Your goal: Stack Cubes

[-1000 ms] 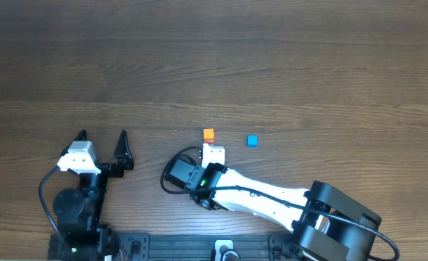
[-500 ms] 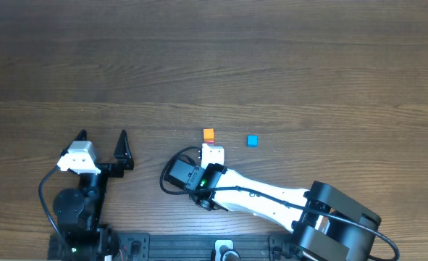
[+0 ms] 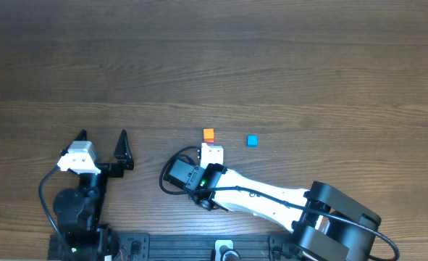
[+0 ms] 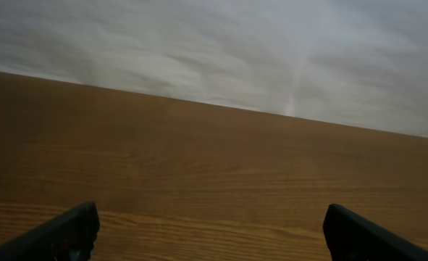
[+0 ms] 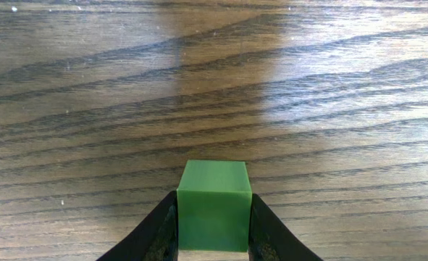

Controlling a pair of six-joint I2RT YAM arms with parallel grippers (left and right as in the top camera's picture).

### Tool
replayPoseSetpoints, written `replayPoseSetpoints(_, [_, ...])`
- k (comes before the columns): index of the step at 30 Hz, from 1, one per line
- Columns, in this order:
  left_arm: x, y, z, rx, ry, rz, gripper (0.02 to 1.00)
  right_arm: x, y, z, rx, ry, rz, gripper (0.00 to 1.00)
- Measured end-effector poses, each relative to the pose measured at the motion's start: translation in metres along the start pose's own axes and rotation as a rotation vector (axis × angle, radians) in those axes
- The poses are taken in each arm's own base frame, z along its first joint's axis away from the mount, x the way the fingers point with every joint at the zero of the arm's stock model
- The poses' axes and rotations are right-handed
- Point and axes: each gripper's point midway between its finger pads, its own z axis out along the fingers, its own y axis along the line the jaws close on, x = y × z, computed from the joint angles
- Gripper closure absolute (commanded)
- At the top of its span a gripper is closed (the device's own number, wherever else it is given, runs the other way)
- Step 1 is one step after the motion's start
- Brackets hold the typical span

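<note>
A green cube (image 5: pixel 214 204) is clamped between the fingers of my right gripper (image 5: pixel 214 217), resting on the wooden table (image 5: pixel 214 87). From above, the right gripper (image 3: pixel 211 147) sits near the table's middle front. An orange cube (image 3: pixel 208 135) lies right beyond its tip, and whether they touch I cannot tell. A small blue cube (image 3: pixel 252 141) rests a short way to the right of the orange one. My left gripper (image 3: pixel 102 138) stands open at the front left, far from the cubes, with nothing between its fingers (image 4: pixel 65 232).
The dark wooden table (image 3: pixel 214 65) stretches bare behind and beside the cubes. The right arm's white link (image 3: pixel 271 199) runs diagonally from the front right toward the centre. A pale wall (image 4: pixel 214 43) rises beyond the table's far edge.
</note>
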Motion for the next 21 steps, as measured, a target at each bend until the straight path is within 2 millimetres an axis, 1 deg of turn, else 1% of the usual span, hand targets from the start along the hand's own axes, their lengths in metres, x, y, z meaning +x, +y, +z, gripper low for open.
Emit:
replayPoseSetpoints(7, [0.0,0.0,0.0,0.0,0.0,0.0,0.018,0.0,0.001,0.0,-0.002,-0.001,0.0,0.849])
replayPoseSetpoints(9, [0.0,0.0,0.0,0.0,0.0,0.0,0.018,-0.001,0.001,-0.001,-0.003,-0.002,0.001,0.855])
replayPoseSetpoints(13, [0.0,0.0,0.0,0.0,0.0,0.0,0.02,0.001,-0.005,-0.004,0.029,0.013,-0.007,0.871])
replayPoseSetpoints(16, [0.0,0.0,0.0,0.0,0.0,0.0,0.023,-0.002,-0.008,-0.012,0.063,0.013,-0.015,0.875])
replayPoseSetpoints(18, [0.0,0.0,0.0,0.0,0.0,0.0,0.018,-0.006,-0.01,-0.021,0.082,0.005,-0.022,0.873])
replayPoseSetpoints(21, [0.0,0.0,0.0,0.0,0.0,0.0,0.018,-0.019,-0.006,-0.044,0.086,-0.029,-0.028,0.877])
